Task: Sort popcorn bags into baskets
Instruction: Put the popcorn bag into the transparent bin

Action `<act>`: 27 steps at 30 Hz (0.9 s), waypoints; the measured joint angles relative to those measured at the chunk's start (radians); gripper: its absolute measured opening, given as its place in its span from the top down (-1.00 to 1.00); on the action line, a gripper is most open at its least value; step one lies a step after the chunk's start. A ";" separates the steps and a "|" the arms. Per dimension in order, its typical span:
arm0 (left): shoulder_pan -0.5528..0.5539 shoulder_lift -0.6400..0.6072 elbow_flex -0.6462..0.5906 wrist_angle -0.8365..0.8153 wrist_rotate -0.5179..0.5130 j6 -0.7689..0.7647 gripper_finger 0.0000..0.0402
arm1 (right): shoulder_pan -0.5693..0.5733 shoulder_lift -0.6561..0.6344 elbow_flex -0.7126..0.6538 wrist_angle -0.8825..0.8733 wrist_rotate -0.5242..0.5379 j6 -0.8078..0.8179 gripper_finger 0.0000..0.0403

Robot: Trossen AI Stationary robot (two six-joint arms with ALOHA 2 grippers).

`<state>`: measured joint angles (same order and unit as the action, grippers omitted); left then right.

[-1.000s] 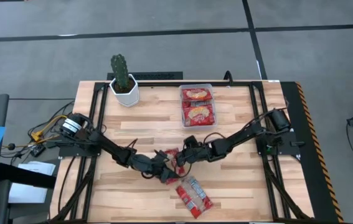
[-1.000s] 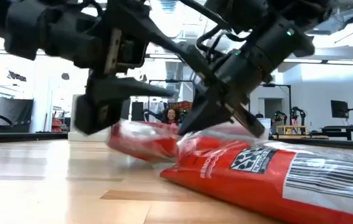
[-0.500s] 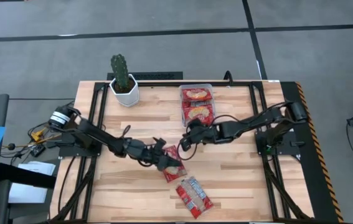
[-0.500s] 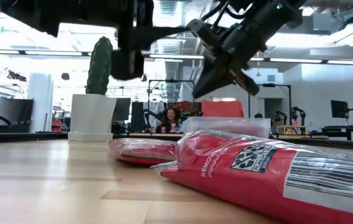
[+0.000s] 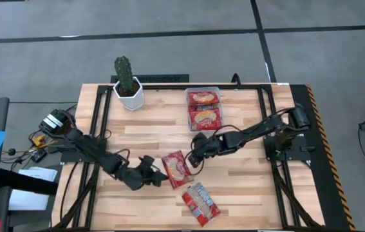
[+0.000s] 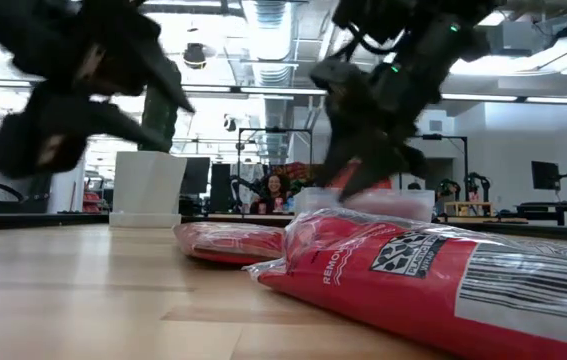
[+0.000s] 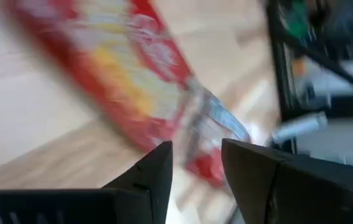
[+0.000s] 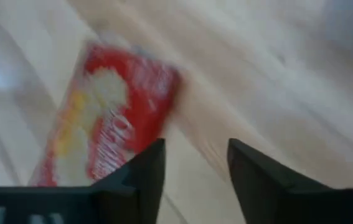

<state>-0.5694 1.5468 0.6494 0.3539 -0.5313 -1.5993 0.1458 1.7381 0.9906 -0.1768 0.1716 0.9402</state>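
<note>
From above, we see a flat red popcorn bag [image 5: 176,169] lying loose at centre frame, our right claw [image 5: 194,158] just beside it, our left claw [image 5: 154,177] to its lower left. The clear shallow plastic basket [image 5: 203,89] (upper centre) holds two bags.

At bench level, both claws hang above the wooden bench [image 6: 83,300].

Wrist views show each claw parted, gripping nothing, presumably lining up a pick.

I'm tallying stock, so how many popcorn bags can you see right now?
4: two in the clear tray, at and; one mid-table; one near the front edge. More may lie hidden beneath those in the tray.
</note>
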 joint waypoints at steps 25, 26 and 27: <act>0.113 0.268 -0.019 0.248 -0.041 -0.139 -0.31 | -0.004 0.181 0.002 0.287 -0.135 0.038 -0.33; 0.118 0.269 -0.018 0.244 -0.041 -0.132 -0.29 | -0.004 0.181 0.002 0.288 -0.130 0.031 -0.33; 0.124 0.270 -0.019 0.244 -0.040 -0.131 -0.28 | -0.006 0.182 0.002 0.288 -0.123 0.030 -0.32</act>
<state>-0.4459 1.8164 0.6308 0.5978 -0.5714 -1.7308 0.1402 1.9199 0.9928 0.1109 0.0491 0.9699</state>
